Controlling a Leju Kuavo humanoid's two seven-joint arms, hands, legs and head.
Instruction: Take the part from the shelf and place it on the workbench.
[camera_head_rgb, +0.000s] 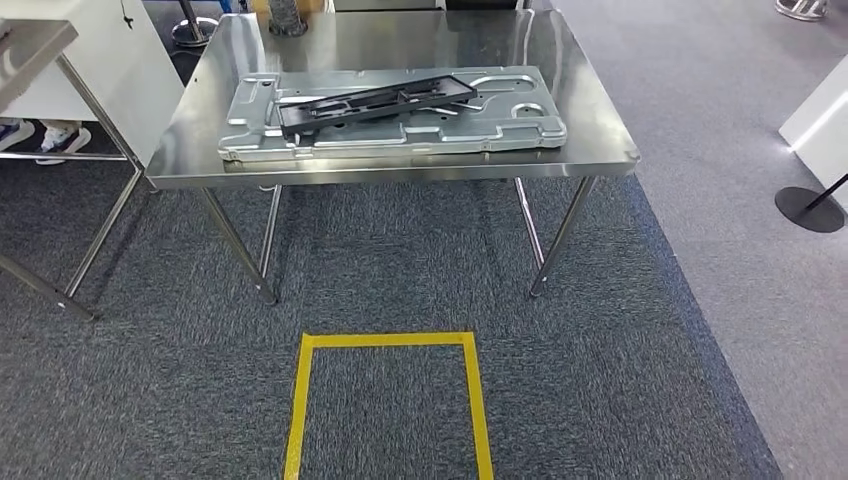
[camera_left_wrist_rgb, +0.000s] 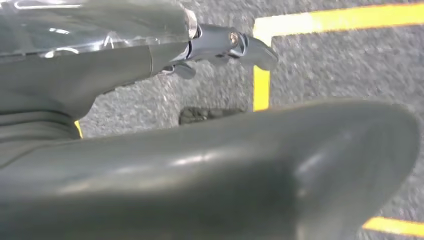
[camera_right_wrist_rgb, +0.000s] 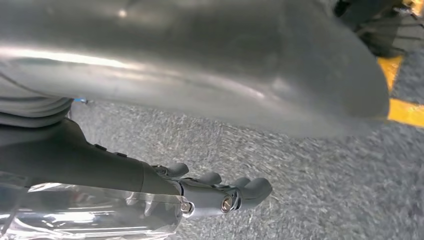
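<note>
The bench (camera_head_rgb: 400, 45) is shiny silver steel. On it lies a pale grey-silver metal panel (camera_head_rgb: 500, 130) carrying a black part (camera_head_rgb: 375, 102). The carpet (camera_head_rgb: 150, 400) is speckled dark grey, marked with a yellow tape square (camera_head_rgb: 388, 341). The left robot hand (camera_left_wrist_rgb: 225, 45) looks dark grey, though blurred.

My left hand (camera_left_wrist_rgb: 220, 47) shows dark grey fingers with a brass-coloured screw, clear plastic wrap just behind them. My right hand (camera_right_wrist_rgb: 220, 192) looks alike: grey fingers, two screws, plastic film behind.
</note>
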